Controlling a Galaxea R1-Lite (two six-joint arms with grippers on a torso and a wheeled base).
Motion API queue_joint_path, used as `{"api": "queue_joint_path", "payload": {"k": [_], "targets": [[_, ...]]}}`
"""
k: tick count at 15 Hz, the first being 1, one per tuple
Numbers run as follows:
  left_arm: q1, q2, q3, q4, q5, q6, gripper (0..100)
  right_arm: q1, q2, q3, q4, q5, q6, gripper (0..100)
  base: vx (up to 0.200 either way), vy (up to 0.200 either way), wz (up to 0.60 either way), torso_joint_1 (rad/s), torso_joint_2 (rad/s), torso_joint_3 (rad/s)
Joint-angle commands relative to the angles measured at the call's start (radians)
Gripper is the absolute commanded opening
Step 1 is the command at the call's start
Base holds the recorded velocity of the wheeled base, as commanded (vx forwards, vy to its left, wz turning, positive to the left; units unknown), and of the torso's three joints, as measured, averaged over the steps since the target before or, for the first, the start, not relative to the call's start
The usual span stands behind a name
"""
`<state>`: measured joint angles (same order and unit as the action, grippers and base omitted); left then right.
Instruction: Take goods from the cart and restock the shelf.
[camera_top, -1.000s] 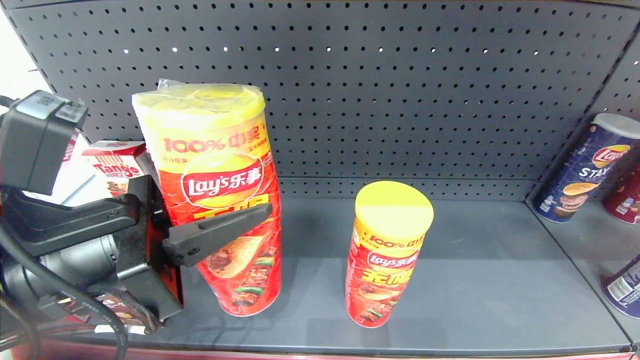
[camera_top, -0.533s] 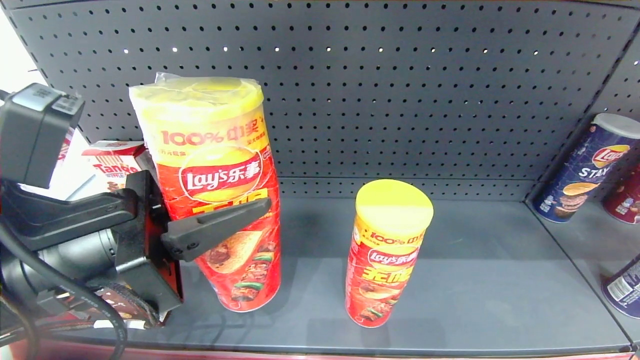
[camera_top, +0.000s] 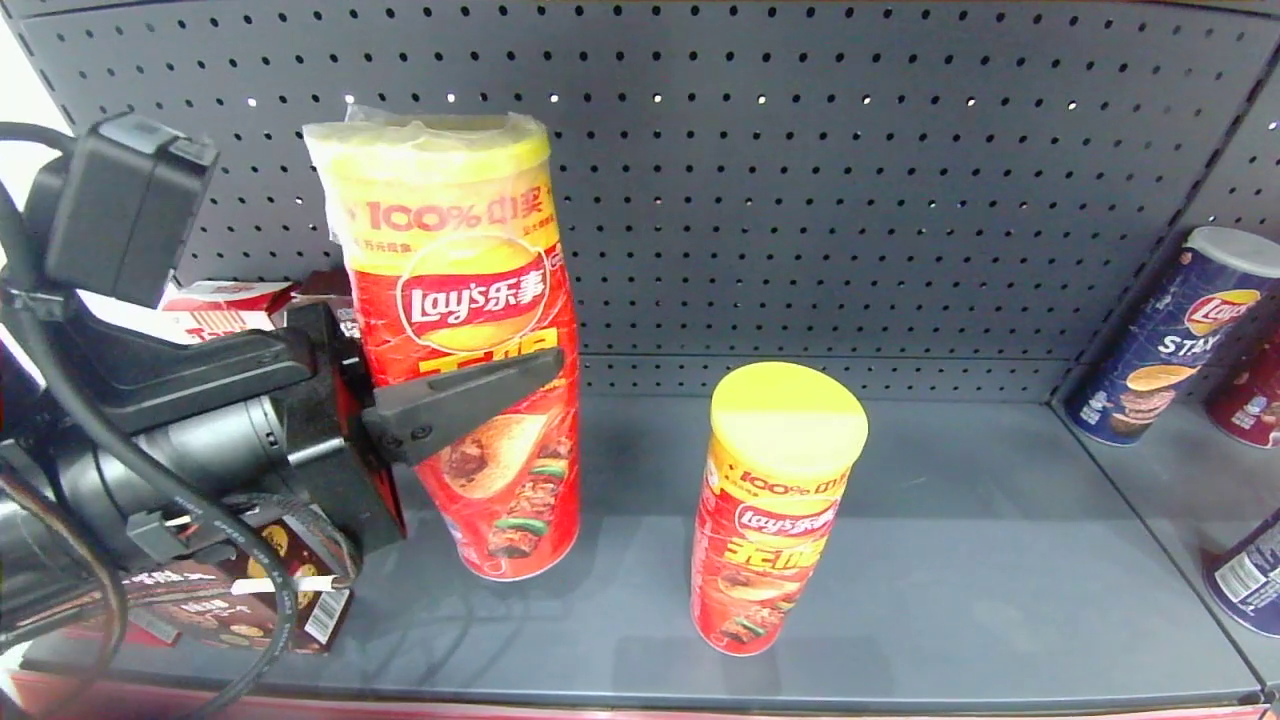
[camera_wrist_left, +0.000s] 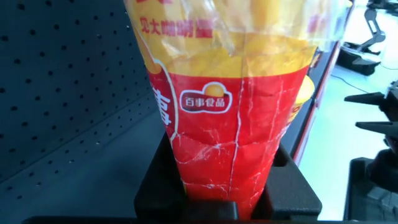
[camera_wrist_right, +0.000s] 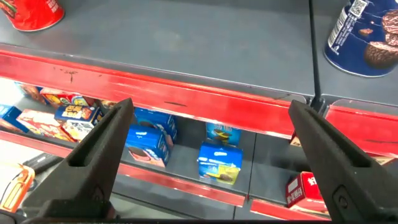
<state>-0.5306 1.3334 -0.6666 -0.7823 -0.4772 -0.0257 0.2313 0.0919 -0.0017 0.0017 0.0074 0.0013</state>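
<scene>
A tall wrapped pack of red and yellow chip cans (camera_top: 468, 350) is held upright over the grey shelf (camera_top: 950, 600), at its left part. My left gripper (camera_top: 450, 400) is shut on this pack around its middle; one black finger (camera_top: 470, 400) crosses its front. From the left wrist, the pack (camera_wrist_left: 230, 124) rises between the fingers. A single red chip can with a yellow lid (camera_top: 775, 505) stands on the shelf to the right of it, apart. My right gripper (camera_wrist_right: 214, 162) is open below the shelf's red front edge (camera_wrist_right: 186, 93), with nothing between its fingers.
Biscuit boxes (camera_top: 225, 310) sit at the shelf's left end, and a dark box (camera_top: 240, 590) lies under my left arm. Blue cans (camera_top: 1165, 335) stand beyond a divider at the right. The pegboard back wall (camera_top: 800, 180) is close behind. Lower shelves hold blue boxes (camera_wrist_right: 217, 158).
My left gripper has carried the chip pack up, to the right and deeper into the shelf. The single can has stayed in place.
</scene>
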Motion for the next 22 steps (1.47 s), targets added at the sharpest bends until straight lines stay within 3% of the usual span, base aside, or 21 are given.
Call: {"api": "queue_joint_path", "payload": {"k": [1,5,10,12,15,19,22], "targets": [[-0.009,0.049,-0.016,-0.005,0.0,-0.008,0,0.0,0.006,0.0,0.0,0.0,0.0,100,0.0,0.0,0.0,0.0,0.0,0.0],[0.003,0.121,-0.061,0.037,0.031,0.006,0,0.0,0.006,0.0,0.0,0.0,0.0,100,0.0,0.0,0.0,0.0,0.0,0.0],[0.006,0.236,-0.165,0.003,0.035,0.009,0,0.0,0.006,0.0,0.0,0.0,-0.001,100,0.0,0.0,0.0,0.0,0.0,0.0],[0.006,0.343,-0.223,-0.107,0.035,0.038,0,0.0,0.006,0.0,0.0,0.0,0.0,100,0.0,0.0,0.0,0.0,0.0,0.0],[0.006,0.452,-0.228,-0.272,0.034,0.032,0,0.0,0.006,0.0,0.0,0.0,-0.001,100,0.0,0.0,0.0,0.0,0.0,0.0],[0.003,0.546,-0.238,-0.371,0.029,0.033,0,0.0,0.006,0.0,0.0,0.0,0.0,100,0.0,0.0,0.0,0.0,0.0,0.0],[0.009,0.584,-0.258,-0.382,0.026,0.036,0,0.0,0.006,0.0,0.0,0.0,0.0,100,0.0,0.0,0.0,0.0,0.0,0.0]]}}
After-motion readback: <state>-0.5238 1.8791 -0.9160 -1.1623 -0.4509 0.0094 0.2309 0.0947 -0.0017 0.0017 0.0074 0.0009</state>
